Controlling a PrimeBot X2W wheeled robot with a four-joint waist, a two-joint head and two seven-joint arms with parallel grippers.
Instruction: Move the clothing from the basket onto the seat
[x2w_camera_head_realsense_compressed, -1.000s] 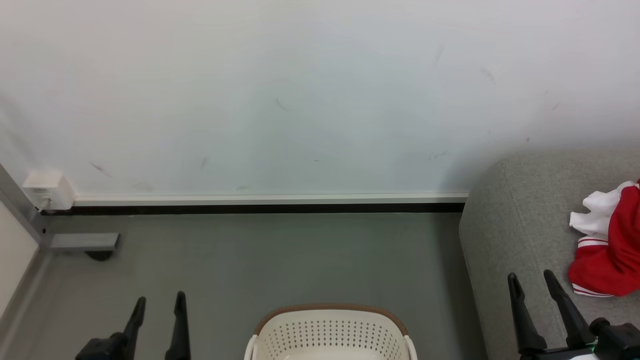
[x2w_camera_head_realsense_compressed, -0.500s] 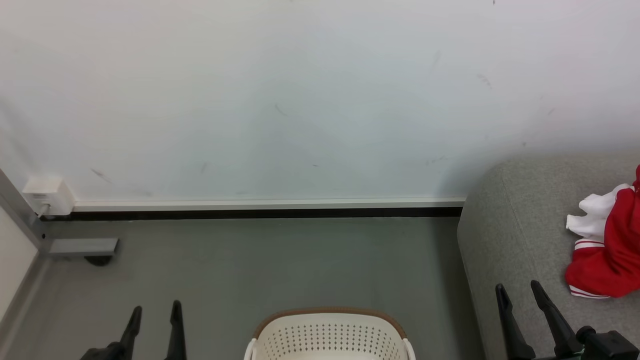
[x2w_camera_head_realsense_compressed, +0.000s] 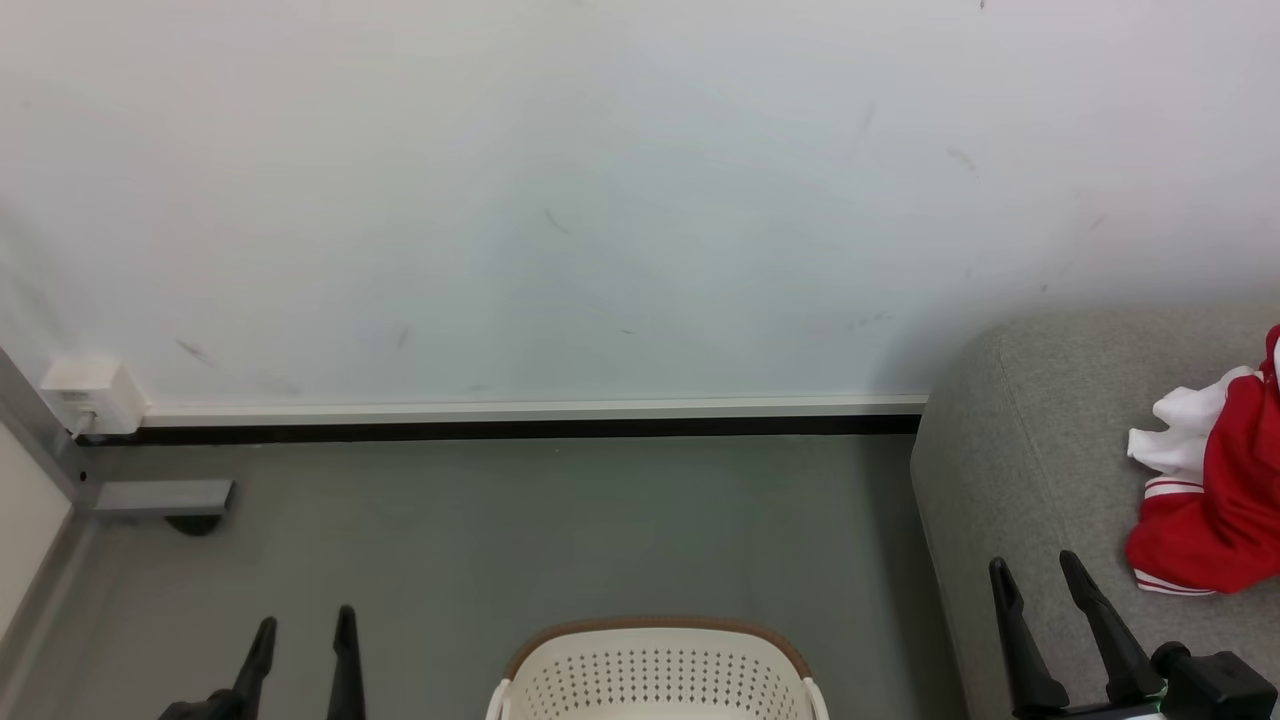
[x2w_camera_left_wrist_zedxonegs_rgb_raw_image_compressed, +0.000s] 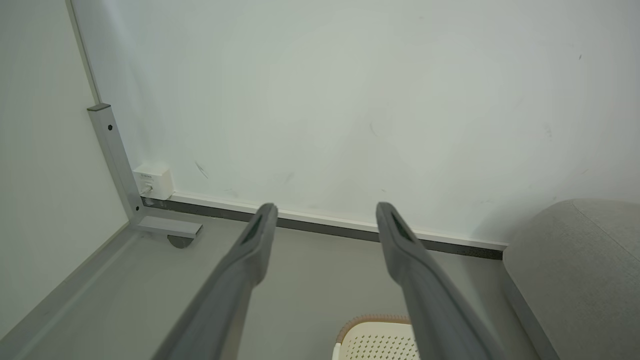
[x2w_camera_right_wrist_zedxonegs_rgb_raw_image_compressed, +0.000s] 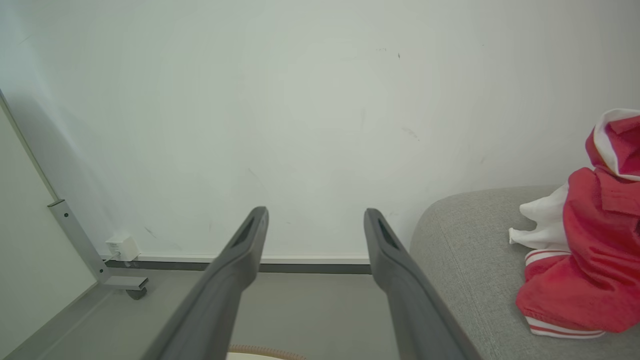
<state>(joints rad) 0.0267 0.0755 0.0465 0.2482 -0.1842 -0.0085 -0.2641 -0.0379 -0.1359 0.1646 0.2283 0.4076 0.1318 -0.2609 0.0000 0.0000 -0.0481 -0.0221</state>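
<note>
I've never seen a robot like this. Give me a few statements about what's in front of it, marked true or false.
1. Red clothing lies on the grey seat. True.
2. The left gripper holds a garment. False: it is open and empty.
3. The basket stands on the floor beside the seat. True.
4. The right gripper is shut. False: its fingers stand apart, with nothing between them.
</note>
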